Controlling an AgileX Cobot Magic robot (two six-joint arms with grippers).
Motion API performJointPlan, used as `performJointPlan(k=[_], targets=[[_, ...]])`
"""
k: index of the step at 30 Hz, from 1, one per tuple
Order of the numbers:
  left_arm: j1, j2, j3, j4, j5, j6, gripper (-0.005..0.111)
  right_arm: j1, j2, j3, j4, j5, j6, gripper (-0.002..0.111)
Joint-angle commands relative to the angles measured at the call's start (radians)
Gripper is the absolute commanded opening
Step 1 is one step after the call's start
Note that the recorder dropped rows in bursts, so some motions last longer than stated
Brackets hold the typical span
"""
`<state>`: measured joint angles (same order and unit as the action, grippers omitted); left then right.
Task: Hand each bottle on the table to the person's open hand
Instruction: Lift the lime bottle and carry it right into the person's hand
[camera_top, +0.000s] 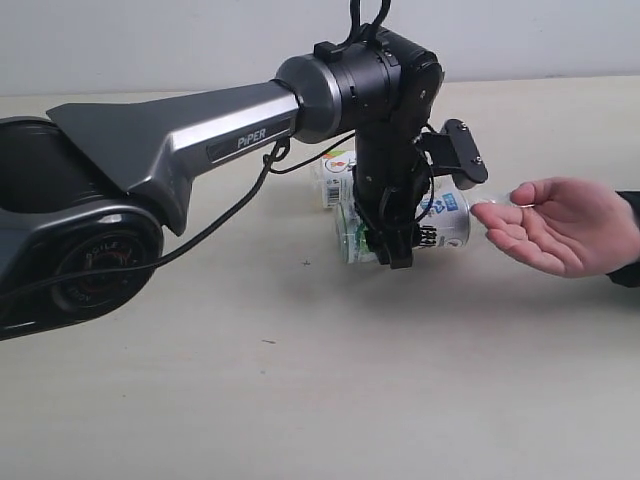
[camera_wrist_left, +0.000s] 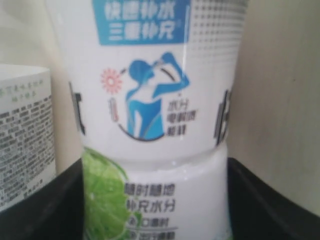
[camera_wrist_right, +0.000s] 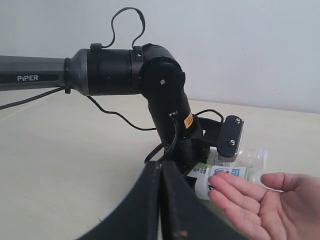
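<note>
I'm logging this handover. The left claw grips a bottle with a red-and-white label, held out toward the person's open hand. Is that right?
Not quite: the label is blue and white, not red and white. The left wrist view shows blue print on the bottle in the left claw. The rest holds: it is held out toward the open hand.

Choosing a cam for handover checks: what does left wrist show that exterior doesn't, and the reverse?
Left wrist only: legible label art on the held bottle, a blue drinking figure and a lime slice. Exterior only: the person's open hand and the whole arm. Both: that bottle gripped by the left gripper, with a second bottle close beside it.
</note>
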<state>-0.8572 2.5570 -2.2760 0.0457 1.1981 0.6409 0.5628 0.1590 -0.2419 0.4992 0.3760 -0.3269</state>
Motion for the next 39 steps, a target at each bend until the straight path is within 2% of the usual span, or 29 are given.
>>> performJointPlan(k=[1, 27, 31, 35, 37, 39], targets=[[-0.002, -0.001, -0.003, -0.003, 0.023, -0.038, 0.000, -0.004, -0.005, 0.004, -0.008, -0.004, 0.001, 0.000], [-0.002, -0.189, -0.003, 0.030, 0.023, -0.320, 0.000, -0.004, -0.005, 0.004, -0.008, -0.006, 0.001, 0.000], [-0.002, -0.228, -0.003, 0.030, 0.023, -0.427, 0.000, -0.004, -0.005, 0.004, -0.008, -0.006, 0.001, 0.000], [-0.002, -0.268, -0.003, 0.025, 0.023, -0.641, 0.000, -0.004, -0.005, 0.004, -0.008, -0.006, 0.001, 0.000], [-0.002, -0.285, -0.003, -0.029, 0.023, -0.710, 0.000, -0.004, -0.005, 0.004, -0.008, -0.006, 0.001, 0.000], [-0.002, -0.294, -0.003, -0.229, 0.023, -0.730, 0.000, -0.004, -0.005, 0.004, -0.008, -0.006, 0.001, 0.000]])
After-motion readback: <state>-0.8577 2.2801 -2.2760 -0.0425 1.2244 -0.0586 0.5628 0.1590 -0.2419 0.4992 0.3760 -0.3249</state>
